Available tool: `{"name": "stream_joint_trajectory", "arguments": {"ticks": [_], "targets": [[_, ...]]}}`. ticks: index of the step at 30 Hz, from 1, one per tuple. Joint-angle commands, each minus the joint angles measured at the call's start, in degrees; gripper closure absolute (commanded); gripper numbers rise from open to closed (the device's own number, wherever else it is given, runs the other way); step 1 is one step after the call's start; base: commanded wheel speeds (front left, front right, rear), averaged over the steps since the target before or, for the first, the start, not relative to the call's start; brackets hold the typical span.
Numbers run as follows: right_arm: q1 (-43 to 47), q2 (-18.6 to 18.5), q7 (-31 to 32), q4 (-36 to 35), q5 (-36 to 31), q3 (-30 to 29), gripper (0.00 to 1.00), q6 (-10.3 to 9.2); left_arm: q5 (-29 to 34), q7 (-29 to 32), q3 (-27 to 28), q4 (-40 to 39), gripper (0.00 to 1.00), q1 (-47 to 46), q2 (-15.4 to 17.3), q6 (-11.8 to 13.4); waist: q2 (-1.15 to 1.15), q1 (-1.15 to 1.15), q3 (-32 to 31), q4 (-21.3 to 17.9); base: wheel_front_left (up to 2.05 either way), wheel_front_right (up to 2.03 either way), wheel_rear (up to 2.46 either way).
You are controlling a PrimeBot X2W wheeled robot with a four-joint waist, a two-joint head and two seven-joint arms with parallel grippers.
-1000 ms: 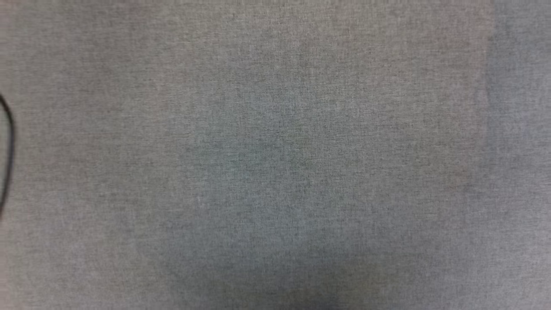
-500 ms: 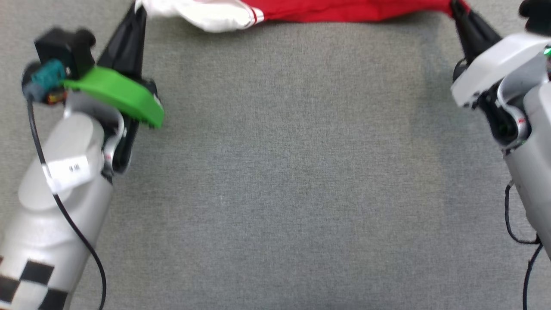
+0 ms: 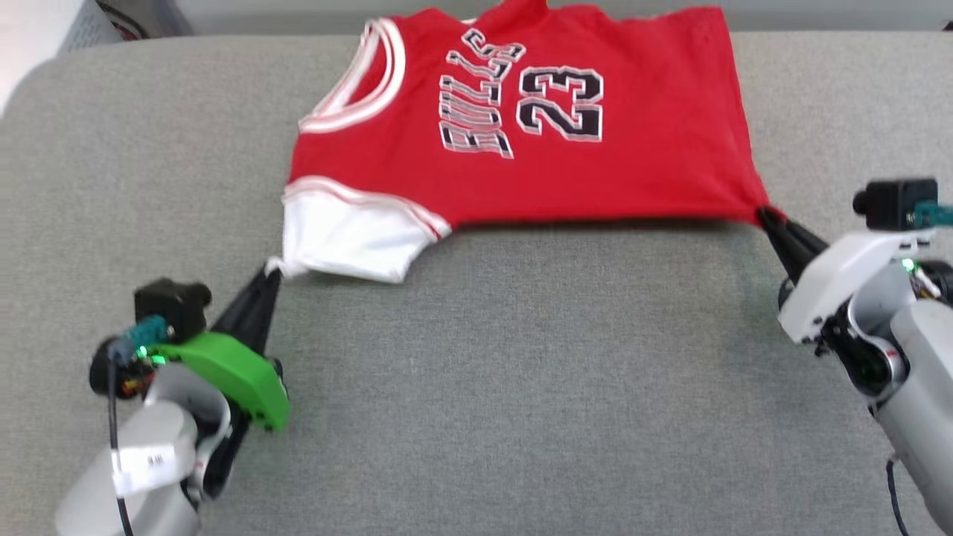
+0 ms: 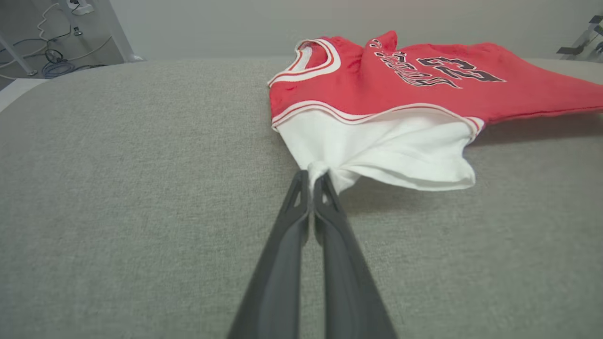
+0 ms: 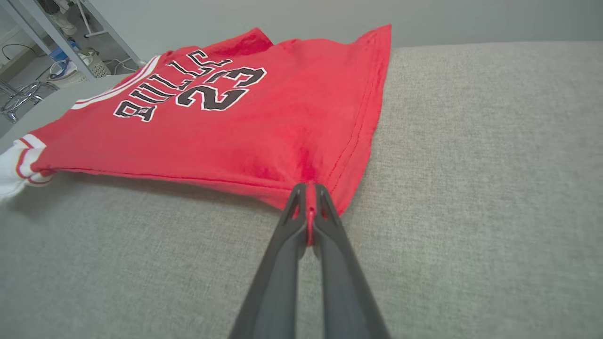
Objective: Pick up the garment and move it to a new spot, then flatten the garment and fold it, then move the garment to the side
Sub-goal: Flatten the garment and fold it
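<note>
The garment (image 3: 521, 141), a red jersey with black "BULLS 23" lettering and white sleeves, lies face up at the far middle of the grey cloth surface (image 3: 521, 387), its far edge hanging over the back. My left gripper (image 3: 269, 269) is shut on the tip of the white sleeve (image 4: 377, 150), pinched between the fingertips (image 4: 301, 181). My right gripper (image 3: 763, 216) is shut on the red hem corner (image 5: 308, 176) at the garment's right. The near edge of the garment (image 5: 212, 136) is stretched between both grippers and lifted slightly off the surface.
The grey surface's rounded left corner (image 3: 45, 67) is at the far left, its back edge just behind the jersey. Beyond it are floor, cables (image 4: 56, 66) and a metal rack leg (image 5: 33, 28). Open grey cloth lies between my arms.
The head view has swung upward, so the whole jersey and the surface's back edge now show. Both grippers remain shut on the sleeve and the hem corner.
</note>
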Motion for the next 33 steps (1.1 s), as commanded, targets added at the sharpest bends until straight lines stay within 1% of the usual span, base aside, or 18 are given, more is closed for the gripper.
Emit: {"name": "stream_joint_trajectory", "arguments": {"ticks": [1,3,9,12,17,20,26,31,33], "targets": [[1.9,-0.7,0.6,0.6,1.2,0.0,1.0,-0.46,-0.3,0.5,-0.5,-0.6,1.0,2.2,0.6,-0.2,0.0,0.01,-3.7,1.1,0.0,0.0,0.0],[3.9,-1.3,1.2,1.1,2.5,0.0,1.0,-0.46,-0.8,1.5,-1.4,-1.8,1.0,4.5,1.1,-0.6,0.0,0.01,-5.1,1.2,0.0,0.0,0.0],[10.3,-3.1,4.2,0.3,7.2,-0.2,1.0,-0.46,-1.8,4.0,-3.1,-6.3,1.0,10.8,2.8,-0.2,0.0,0.01,-9.0,1.3,0.0,0.0,0.0],[13.3,-4.1,6.2,-1.3,9.4,-0.1,1.0,-0.46,0.1,5.1,-4.6,-8.5,1.0,13.5,4.9,1.1,0.0,0.01,-10.5,1.0,0.0,0.0,0.0],[18.6,-5.9,10.0,-5.4,13.1,-0.1,1.0,-0.46,-1.2,7.3,-5.0,-12.8,1.0,18.2,7.0,2.4,0.0,0.01,-12.7,0.9,0.0,0.0,0.0],[21.7,-7.3,11.9,-7.9,14.3,-0.4,1.0,-0.46,-2.3,9.3,-5.7,-15.8,1.0,20.9,8.4,2.4,0.0,0.01,-13.9,1.1,0.0,0.0,0.0],[28.2,-9.9,15.4,-11.5,16.2,-2.8,1.0,-0.46,-4.8,13.7,-6.7,-21.4,1.0,25.7,11.4,2.8,0.0,0.01,-16.4,1.5,0.0,0.0,0.0],[33.8,-11.5,19.7,-15.1,17.6,-5.4,1.0,-0.46,-7.8,18.7,-8.1,-26.0,1.0,29.1,14.7,1.6,0.0,0.01,-18.3,1.7,0.0,0.0,0.0],[35.9,-11.9,21.4,-17.1,18.1,-6.6,1.0,-0.46,-8.3,20.4,-8.4,-27.6,1.0,29.9,16.1,1.8,0.0,0.01,-18.4,1.8,0.0,0.0,0.0]]}}
